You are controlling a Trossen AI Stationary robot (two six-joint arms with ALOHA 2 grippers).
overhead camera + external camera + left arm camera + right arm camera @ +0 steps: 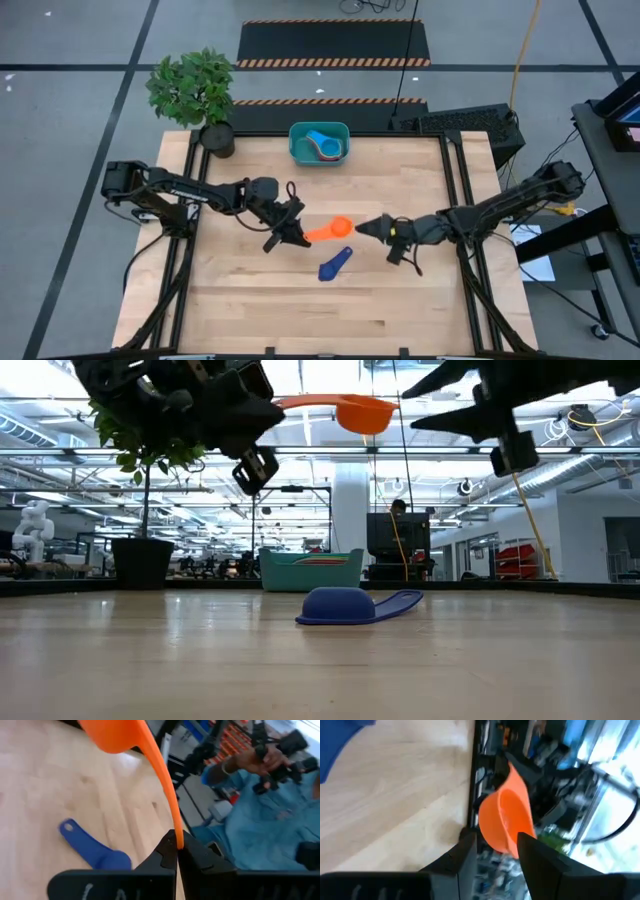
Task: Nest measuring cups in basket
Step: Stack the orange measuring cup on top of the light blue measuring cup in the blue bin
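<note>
**A:** From above, what did the wooden table (250,290) carry?

**B:** A potted plant (195,90) at one far corner and the teal basket (319,143) at the middle of the far edge, with cups already inside. The left gripper (297,234) pinched the handle of the orange cup (331,230), whose long axis ran across the table, bowl pointing at the right gripper (364,229). That gripper was just beside the bowl, and its fingers looked close together from that height. A dark blue cup (335,264) lay nearer the front edge.

**A:** And level with the tabletop?

**B:** A big hall lay behind. The orange cup (345,408) hung high above the wood, level, between both arms, while the dark blue cup (350,605) sat bowl-down on the table in front of the basket (312,571).

**A:** The left wrist?

**B:** Its fingertips were pressed together on the tip of the orange handle (162,785), and a person in a blue shirt showed beyond the table.

**B:** In the right wrist view the two fingers (540,862) stood apart, with the orange bowl (507,822) straight ahead between them, not yet touched.

**A:** So which mattered?

**B:** I judged the right gripper faced the bowl end for a handover, with the basket well away toward the far edge from both
</note>
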